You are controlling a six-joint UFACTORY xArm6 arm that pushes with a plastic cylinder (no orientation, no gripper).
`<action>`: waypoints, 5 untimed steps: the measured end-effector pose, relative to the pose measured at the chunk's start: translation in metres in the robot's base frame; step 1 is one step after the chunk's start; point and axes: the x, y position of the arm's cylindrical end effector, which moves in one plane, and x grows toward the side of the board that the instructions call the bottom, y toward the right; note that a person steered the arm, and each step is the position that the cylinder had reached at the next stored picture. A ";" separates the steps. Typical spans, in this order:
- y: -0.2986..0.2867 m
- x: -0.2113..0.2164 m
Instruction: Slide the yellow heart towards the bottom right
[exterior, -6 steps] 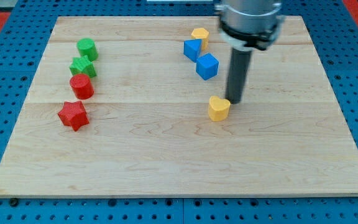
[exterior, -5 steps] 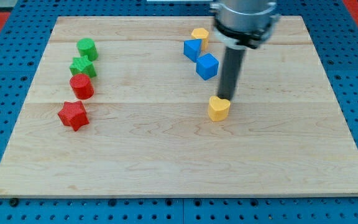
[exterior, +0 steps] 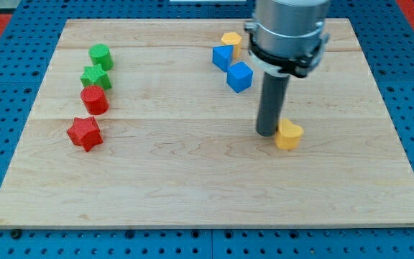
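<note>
Looking at the wooden board (exterior: 192,180) first, it fills most of the view. No claw on this arm, just the dark rod, so nothing is held; my tip (exterior: 267,133) presses against the left side of the yellow heart (exterior: 288,134), right of the board's middle. A blue cube, a blue triangle and a yellow block (exterior: 231,39) sit near the top edge. Green blocks (exterior: 100,55), a red cylinder (exterior: 94,100) and a red star (exterior: 85,133) line the left side.

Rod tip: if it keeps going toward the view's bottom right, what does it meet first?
My tip meets the yellow heart, already against its left side. Past that, bare board to the edge, as far as depth shows.
</note>
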 end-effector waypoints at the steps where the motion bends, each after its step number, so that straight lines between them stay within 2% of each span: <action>1: 0.015 0.011; 2: 0.014 -0.005; 3: 0.037 -0.004; 4: 0.047 0.032; 5: -0.044 0.021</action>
